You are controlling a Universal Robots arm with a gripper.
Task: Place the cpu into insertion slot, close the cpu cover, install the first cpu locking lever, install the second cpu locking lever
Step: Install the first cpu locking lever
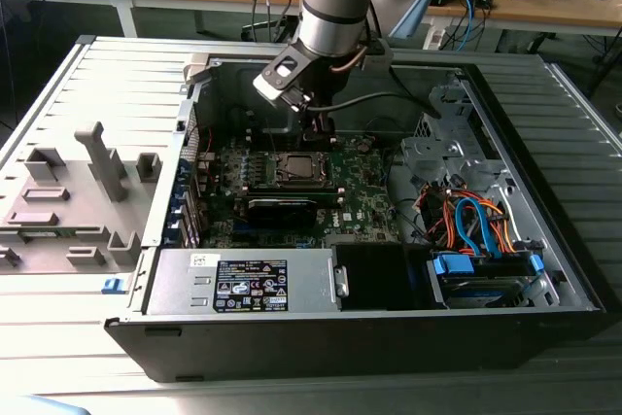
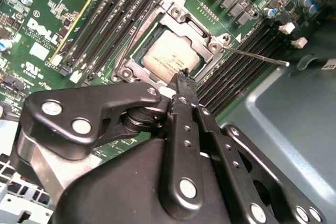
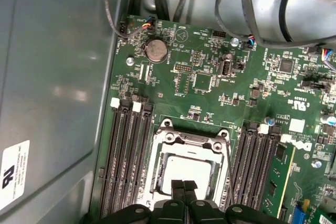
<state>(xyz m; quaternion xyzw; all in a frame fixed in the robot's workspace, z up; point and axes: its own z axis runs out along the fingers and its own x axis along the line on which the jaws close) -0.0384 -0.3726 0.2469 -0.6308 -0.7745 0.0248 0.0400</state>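
In the exterior view the arm is reaching down into the open computer case (image 1: 389, 337) lying on the table (image 1: 58, 337). The tool (image 1: 318, 129) is hanging near the middle of the frame, just above the far edge of the insertion slot (image 1: 294, 170), which is sitting a little lower in the picture and toward the exterior view's left. In the second wrist view the tool (image 2: 183, 77) is showing its fingers pressed together on nothing, the tip hovering at the slot's rim. The cpu (image 2: 169, 56) is lying flat in the slot with the cpu cover (image 2: 173, 20) seemingly folded down around it. A thin locking lever (image 2: 257, 56) is jutting from a corner near the tip, its long axis pointing away from the socket. In the first wrist view the tips are meeting over the near edge of the cpu (image 3: 189, 167).
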